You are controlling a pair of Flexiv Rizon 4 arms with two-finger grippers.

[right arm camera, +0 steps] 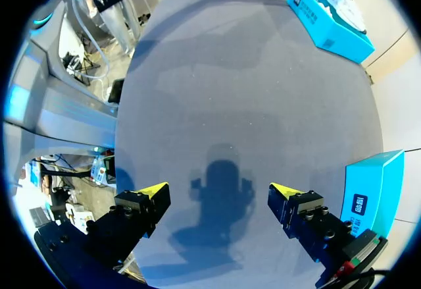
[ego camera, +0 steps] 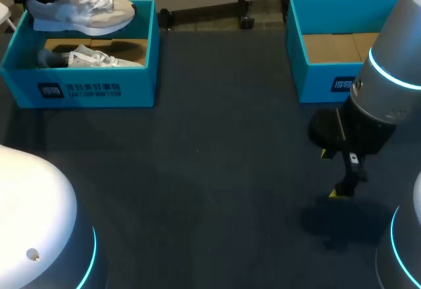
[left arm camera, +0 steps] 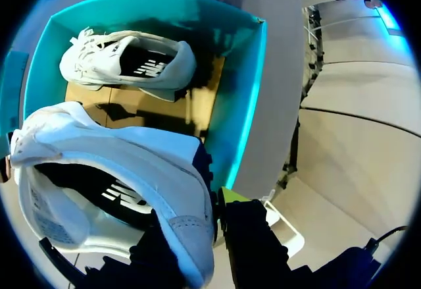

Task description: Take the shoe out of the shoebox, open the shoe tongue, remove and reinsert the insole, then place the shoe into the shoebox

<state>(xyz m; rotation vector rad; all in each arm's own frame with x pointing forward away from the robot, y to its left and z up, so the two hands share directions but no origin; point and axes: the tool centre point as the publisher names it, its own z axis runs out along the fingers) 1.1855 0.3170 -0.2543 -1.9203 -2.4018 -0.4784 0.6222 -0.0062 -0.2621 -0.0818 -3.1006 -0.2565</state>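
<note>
Currently left tool (left arm camera: pixel 197 233) clamped on shoe (left arm camera: pixel 131 164) heel over shoebox (left arm camera: pixel 253 91); narrow pinch may let it twist, slip; right tool (right arm camera: pixel 217 200) apart, empty

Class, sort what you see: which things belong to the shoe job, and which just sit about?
In the job: lifted shoe, left gripper shut on it, left shoebox.
Sitting about: second shoe, empty right shoebox, open right gripper.
</note>
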